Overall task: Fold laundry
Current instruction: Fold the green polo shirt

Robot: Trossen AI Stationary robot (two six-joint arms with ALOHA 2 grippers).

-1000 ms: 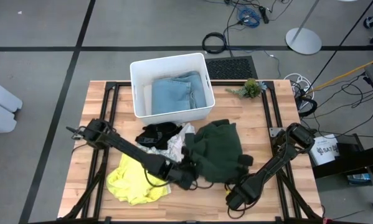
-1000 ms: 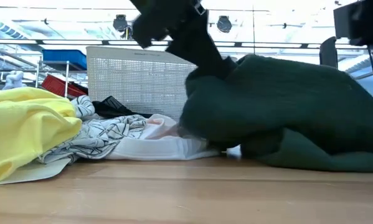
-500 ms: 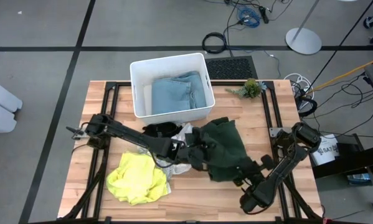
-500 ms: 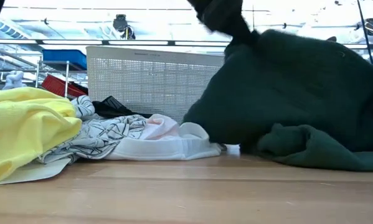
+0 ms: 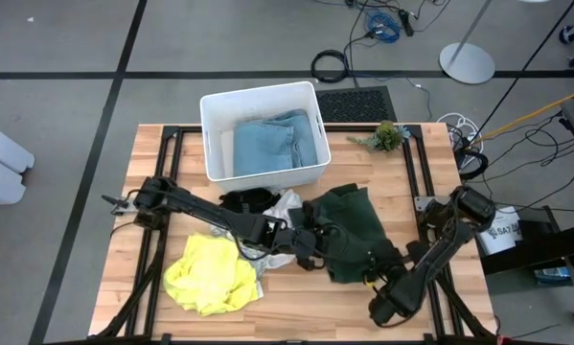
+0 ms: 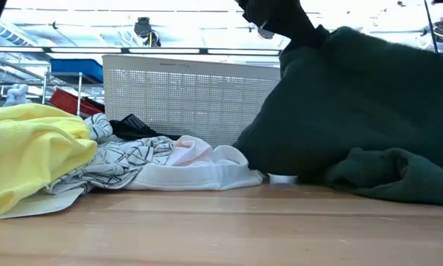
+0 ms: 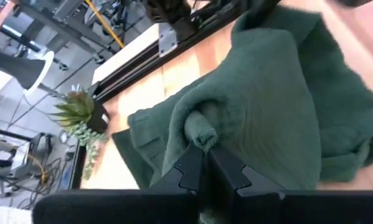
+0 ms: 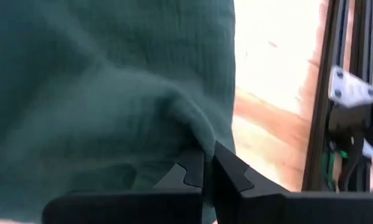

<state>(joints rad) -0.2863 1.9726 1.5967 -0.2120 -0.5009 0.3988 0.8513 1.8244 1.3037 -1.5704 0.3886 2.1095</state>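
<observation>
The dark green garment [image 5: 352, 230] lies bunched at the table's middle right, partly raised, its lower folds [image 6: 387, 174] on the wood. My left gripper [image 5: 312, 241] is shut on its left side; in the left wrist view the gripper [image 7: 205, 154] shows shut on the cloth. My right gripper [image 5: 377, 276] is shut on its near right part, as the right wrist view [image 8: 206, 160] also shows. A yellow garment [image 5: 210, 273], a white patterned one [image 5: 279, 213] and a black one [image 5: 243, 201] lie to the left. A light blue one [image 5: 272, 144] sits in the bin. My left gripper pinches a bunched fold [image 7: 202, 132] of the green garment between its two fingers, coming from the table's left and slanting down. The cloth rises to the fingers and drapes away slack onto the table. My right gripper pinches a folded edge [image 8: 202, 138] of the green garment between its fingers, slanting down from the near right. The cloth spreads away from the fingers; its lower part lies on the table.
The white bin [image 5: 210, 125] stands at the far middle. A small potted plant [image 5: 387, 136] sits at the far right. Black frame rails [image 5: 423, 182] run along the table's sides. Bare wood [image 5: 296, 307] shows along the near edge.
My left gripper has risen and gone toward the far right, pulling the green garment's left part up and off the white patterned garment. My right gripper has lifted a little and rolled its wrist. The garment now sits narrower and farther right, its lower folds still on the table.
</observation>
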